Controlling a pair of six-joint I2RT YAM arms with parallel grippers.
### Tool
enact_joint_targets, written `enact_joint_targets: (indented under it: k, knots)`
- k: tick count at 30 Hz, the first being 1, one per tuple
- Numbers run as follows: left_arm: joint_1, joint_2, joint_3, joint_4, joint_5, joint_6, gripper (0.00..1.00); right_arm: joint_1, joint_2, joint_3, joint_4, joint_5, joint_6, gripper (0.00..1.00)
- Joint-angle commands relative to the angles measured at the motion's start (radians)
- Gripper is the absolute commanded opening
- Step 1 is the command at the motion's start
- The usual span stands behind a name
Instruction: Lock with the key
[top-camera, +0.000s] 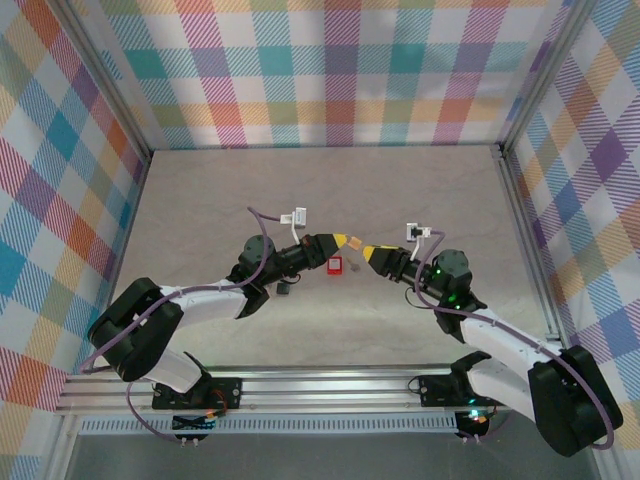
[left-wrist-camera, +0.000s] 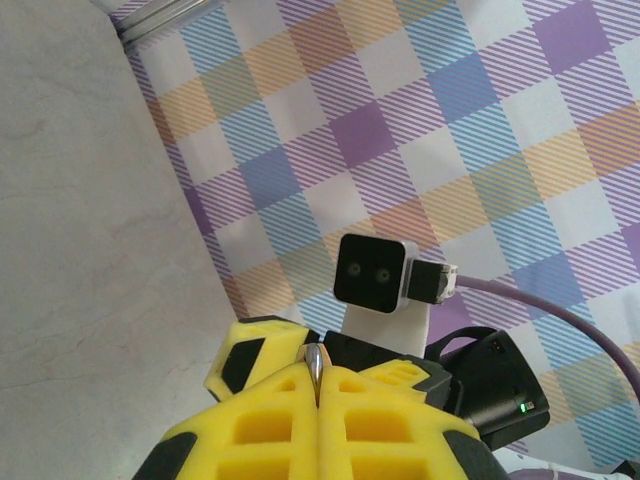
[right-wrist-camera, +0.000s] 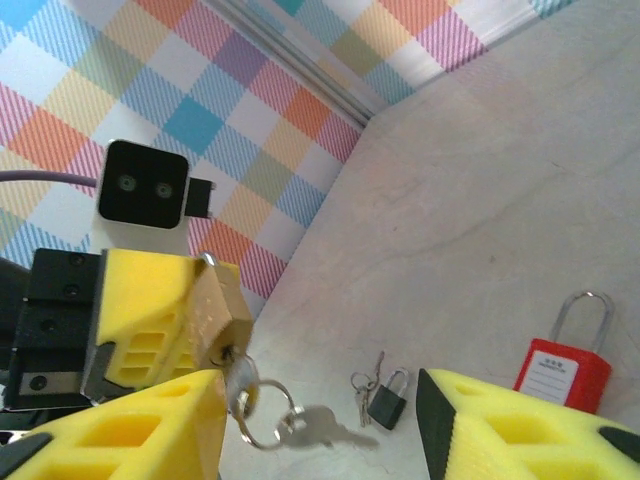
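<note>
**Left side.** The left gripper (top-camera: 343, 242) has its jaws pressed flat on the brass padlock (right-wrist-camera: 222, 305). In the left wrist view only a thin metal edge shows between the left pads (left-wrist-camera: 250, 430). The lock body is hidden behind them. In the right wrist view part of the shackle can be made out, and the left arm is cut off at the 9 o'clock edge.

**Centre.** The counter (top-camera: 200, 200) carries two loose locks.
- The black padlock (top-camera: 283, 288) lies at 7 o'clock from the left jaws, with small keys attached.
- The red padlock (top-camera: 336, 265) lies at 6 o'clock, just beneath the gap between the two grippers. In the right wrist view its lower body is masked by one of the right pads (right-wrist-camera: 520, 435).

**Key.** The key (right-wrist-camera: 238, 375) sits in the underside of the brass padlock and appears fully seated, though the joint is partly covered. A ring (right-wrist-camera: 262, 415) hangs from it and carries a spare key (right-wrist-camera: 325, 432) that points to 3 o'clock.

**Right side.** The right gripper (top-camera: 373, 252) faces the left gripper tip to tip, at its 3 o'clock. Its jaws stand partly spread and grip nothing. The key lies just beside the pad at the 9 o'clock side of the gap. Whether the key touches that pad cannot be judged.
</note>
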Motion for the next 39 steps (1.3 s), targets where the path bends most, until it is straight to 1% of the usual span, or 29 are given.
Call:
enact_joint_targets:
  k: [1, 6, 11, 17, 22, 24, 28, 33, 39]
  knots:
    - [0.004, 0.001, -0.012, 0.092, 0.017, -0.006, 0.0, -0.003, 0.003, 0.052, 0.043, -0.053, -0.015, 0.5]
    - [0.004, 0.005, -0.018, 0.105, 0.019, -0.01, 0.0, -0.003, 0.028, 0.084, 0.035, -0.11, -0.016, 0.45]
    - [0.004, 0.011, -0.024, 0.126, 0.017, -0.019, 0.0, -0.003, 0.057, 0.103, 0.033, -0.153, -0.01, 0.44]
    - [0.005, 0.016, -0.032, 0.146, 0.011, -0.026, 0.0, -0.003, 0.063, 0.106, 0.035, -0.167, -0.01, 0.38]
    - [0.007, 0.035, -0.038, 0.187, 0.008, -0.046, 0.0, -0.004, 0.058, 0.1, 0.044, -0.172, -0.01, 0.36]
    - [0.007, 0.049, -0.041, 0.216, 0.008, -0.06, 0.0, -0.004, 0.058, 0.093, 0.064, -0.175, -0.004, 0.33]
    - [0.012, 0.078, -0.046, 0.267, 0.01, -0.091, 0.0, -0.008, 0.057, 0.078, 0.11, -0.179, 0.015, 0.31]
    - [0.013, 0.075, -0.051, 0.275, 0.008, -0.095, 0.0, -0.022, 0.048, 0.067, 0.135, -0.189, 0.034, 0.24]
    - [0.016, 0.071, -0.058, 0.274, 0.003, -0.094, 0.0, -0.029, 0.046, 0.064, 0.145, -0.199, 0.051, 0.22]
